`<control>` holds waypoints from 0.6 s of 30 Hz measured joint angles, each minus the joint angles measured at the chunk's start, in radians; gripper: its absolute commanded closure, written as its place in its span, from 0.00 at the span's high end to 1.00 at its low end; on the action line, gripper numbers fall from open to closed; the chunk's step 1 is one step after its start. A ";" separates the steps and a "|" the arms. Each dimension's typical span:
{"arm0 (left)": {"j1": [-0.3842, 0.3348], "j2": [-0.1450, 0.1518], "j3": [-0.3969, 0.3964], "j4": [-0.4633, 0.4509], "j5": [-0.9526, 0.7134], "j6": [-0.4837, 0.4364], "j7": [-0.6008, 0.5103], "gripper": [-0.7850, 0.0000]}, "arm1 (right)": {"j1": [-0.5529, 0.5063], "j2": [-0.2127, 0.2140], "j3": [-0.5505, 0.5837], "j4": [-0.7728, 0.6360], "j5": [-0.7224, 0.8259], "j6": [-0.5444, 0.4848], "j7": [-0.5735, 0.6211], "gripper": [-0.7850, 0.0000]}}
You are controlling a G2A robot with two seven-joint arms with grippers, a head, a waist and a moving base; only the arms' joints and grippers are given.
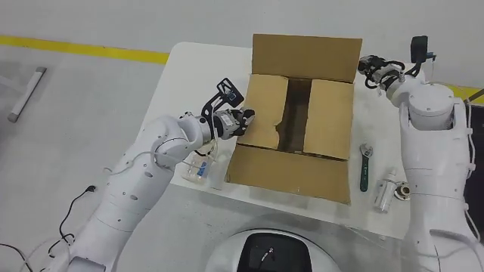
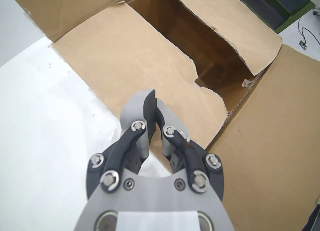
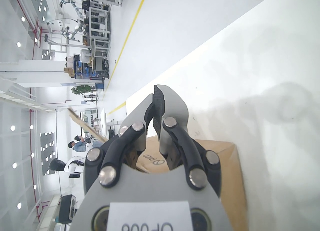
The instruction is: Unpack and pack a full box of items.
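1. Left pincer (image 2: pixel 153 102): jaws pressed together, holding nothing. It is poised over the inner flap (image 2: pixel 125 62) on its own side of the box (image 1: pixel 291 174). If you press down here, the flap will likely fold deeper over the opening.
2. Right pincer (image 3: pixel 158 97): also closed and empty, beside the box's far corner by the raised back flap (image 1: pixel 306 57). A careless sweep could shove the box.
3. Box: mid-surface, matte brown corrugated cardboard. Two inner flaps leave a narrow dark slot; you cannot tell what is inside. The ragged flap edge may tear further if pulled.
4. Wrench (image 1: pixel 364 168): slim, green-handled, lying beside the box.
5. Cylinder (image 1: pixel 386 193): small and shiny, so it may roll.
6. Packet (image 1: pixel 198 169): clear, under the left arm.
7. Surface (image 1: pixel 197 68): smooth and white, so the box may slide.
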 measured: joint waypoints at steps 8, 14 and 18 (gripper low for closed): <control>-0.008 -0.002 0.006 0.018 -0.005 -0.001 -0.007 0.00 | 0.035 0.010 -0.009 0.043 0.083 -0.123 0.101 0.00; -0.019 -0.005 0.012 0.033 -0.005 0.002 -0.002 0.00 | -0.043 0.029 0.029 -0.081 0.144 -0.204 0.187 0.00; -0.024 -0.006 0.015 0.043 -0.005 0.002 0.001 0.14 | -0.108 0.039 0.050 -0.169 0.168 -0.205 0.213 0.00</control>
